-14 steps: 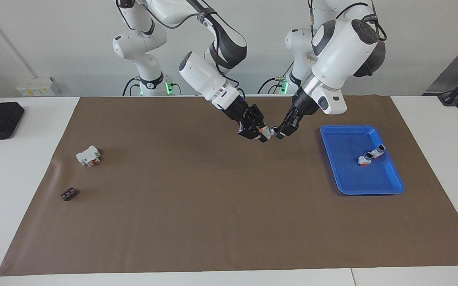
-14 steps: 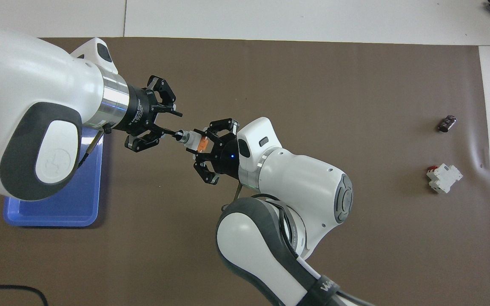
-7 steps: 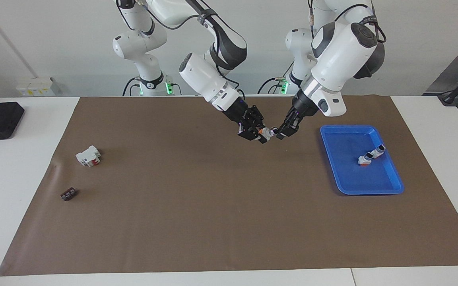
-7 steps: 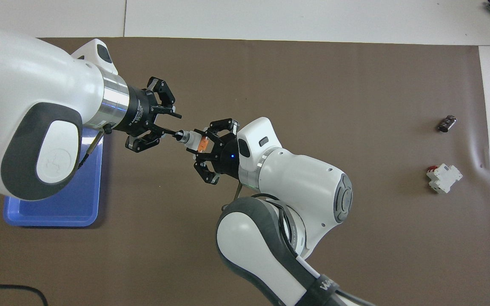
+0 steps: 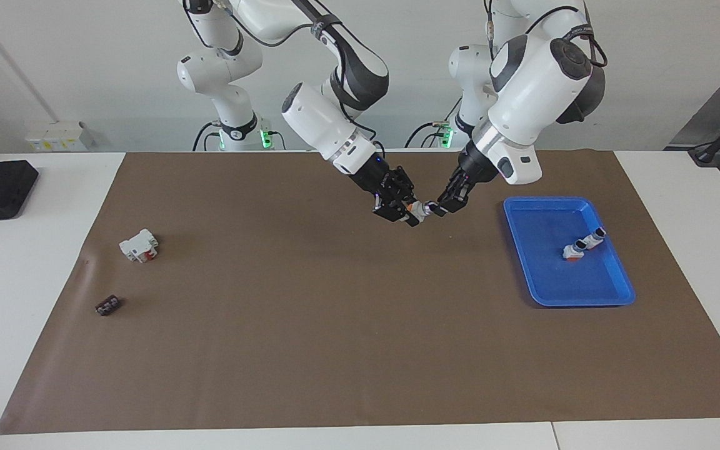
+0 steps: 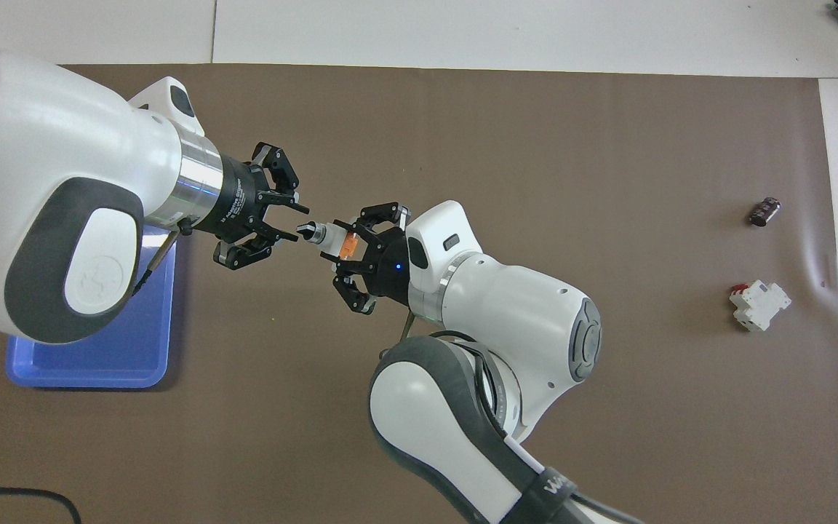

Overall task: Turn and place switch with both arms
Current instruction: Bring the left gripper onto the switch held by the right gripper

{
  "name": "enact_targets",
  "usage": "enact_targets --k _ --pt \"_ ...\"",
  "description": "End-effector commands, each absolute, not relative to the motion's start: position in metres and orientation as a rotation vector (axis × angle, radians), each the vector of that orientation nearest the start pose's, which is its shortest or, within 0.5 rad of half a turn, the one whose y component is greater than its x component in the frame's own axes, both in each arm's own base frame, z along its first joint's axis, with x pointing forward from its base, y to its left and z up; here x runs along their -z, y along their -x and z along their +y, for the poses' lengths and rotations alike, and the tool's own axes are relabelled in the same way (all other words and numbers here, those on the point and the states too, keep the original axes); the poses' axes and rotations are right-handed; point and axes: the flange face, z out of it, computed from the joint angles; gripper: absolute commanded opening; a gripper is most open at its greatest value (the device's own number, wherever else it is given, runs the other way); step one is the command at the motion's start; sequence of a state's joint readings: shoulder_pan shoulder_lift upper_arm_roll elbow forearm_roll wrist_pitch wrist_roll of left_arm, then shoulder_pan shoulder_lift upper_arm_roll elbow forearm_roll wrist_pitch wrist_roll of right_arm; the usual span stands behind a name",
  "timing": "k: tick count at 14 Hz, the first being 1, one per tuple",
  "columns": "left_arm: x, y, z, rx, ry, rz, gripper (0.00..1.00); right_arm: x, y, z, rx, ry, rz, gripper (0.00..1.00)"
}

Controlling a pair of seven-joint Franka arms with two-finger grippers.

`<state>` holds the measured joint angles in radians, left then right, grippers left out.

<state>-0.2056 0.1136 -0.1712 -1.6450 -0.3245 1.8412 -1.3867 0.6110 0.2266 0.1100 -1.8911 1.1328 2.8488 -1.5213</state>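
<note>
Above the brown-matted worktop [image 5: 310, 350], the right hand [image 6: 352, 251] clamps the small white-and-orange knob switch [image 6: 332, 239] in mid-air. The left hand [image 6: 284, 218] hovers just off its black-and-silver tip, fingers parted.

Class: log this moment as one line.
right gripper: holds switch | left gripper: open, off knob | over: mat

Bright, even light is falling from above; soft faint shadows are lying under the arms; both views are staying sharp.
</note>
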Motion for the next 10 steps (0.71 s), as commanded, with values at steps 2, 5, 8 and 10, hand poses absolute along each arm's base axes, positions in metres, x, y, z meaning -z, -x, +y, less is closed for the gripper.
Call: enact_targets --k 2,5,8,10 --pt "-0.561 -0.551 -0.242 -0.38 2.841 -1.811 0.38 -0.45 -0.517 0.39 1.165 2.045 -1.424 0.0" --pt "-0.579 -0.559 -0.239 -0.373 2.798 -1.926 0.38 -0.451 -0.517 0.39 1.167 2.045 -1.427 0.0" --pt "-0.578 -0.56 -0.235 -0.408 2.707 -2.024 0.38 -0.45 -0.517 0.39 1.165 2.046 -1.427 0.0" --pt "-0.577 -0.563 -0.222 -0.43 2.661 -2.062 0.38 -0.45 -0.517 0.39 1.165 2.046 -1.427 0.0"
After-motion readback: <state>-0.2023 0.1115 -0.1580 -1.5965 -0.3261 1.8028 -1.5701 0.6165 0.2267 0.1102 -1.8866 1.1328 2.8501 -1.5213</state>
